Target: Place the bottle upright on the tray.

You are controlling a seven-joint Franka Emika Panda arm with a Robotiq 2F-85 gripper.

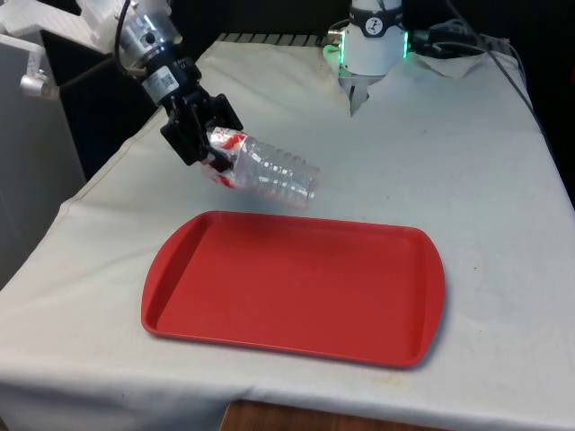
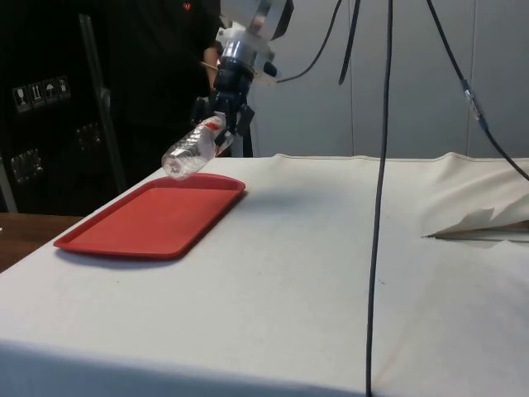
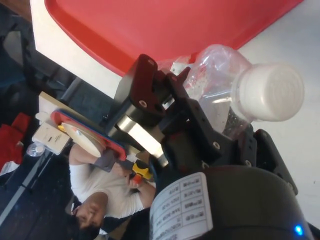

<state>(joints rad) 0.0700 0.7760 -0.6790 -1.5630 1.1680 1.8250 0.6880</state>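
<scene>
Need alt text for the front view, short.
The gripper holds a clear plastic bottle tilted nearly on its side in the air, jaws shut near its neck, above the table just past the far edge of a red tray. The tray has nothing on it and lies on a white cloth.

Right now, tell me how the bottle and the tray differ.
The bottle is clear plastic with a white cap; the tray is solid red. The bottle hangs tilted in the air, clamped in the gripper; the tray lies flat on the white cloth. The bottle is far smaller than the tray. Both look empty.
</scene>
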